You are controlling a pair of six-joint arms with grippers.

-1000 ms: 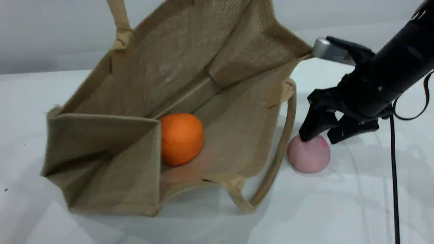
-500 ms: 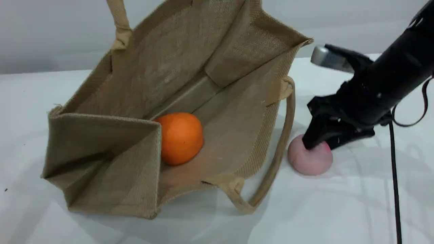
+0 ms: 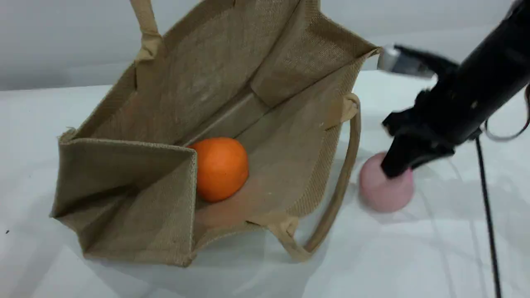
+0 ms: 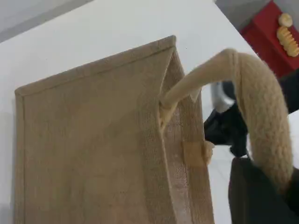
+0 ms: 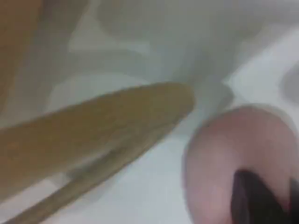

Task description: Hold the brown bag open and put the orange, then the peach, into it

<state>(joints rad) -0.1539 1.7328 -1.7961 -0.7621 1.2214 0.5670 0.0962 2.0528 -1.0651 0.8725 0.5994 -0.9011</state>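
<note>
Brown bag [image 3: 232,82] is held open by its handle [image 4: 261,107] in the clamped left gripper [image 4: 261,193], orange [image 3: 221,169] is inside — peach [image 3: 383,196], beside the bag, is pinched only at its top by the right gripper [image 3: 394,169], so a slip is risked.

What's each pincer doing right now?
Left pincer: closed, holding the brown bag by its handle.
Right pincer: closed, pinching the peach at its top.

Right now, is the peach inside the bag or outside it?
Outside. The peach is on the table right of the bag, the right gripper pinching its top; only the orange lies inside.
</note>
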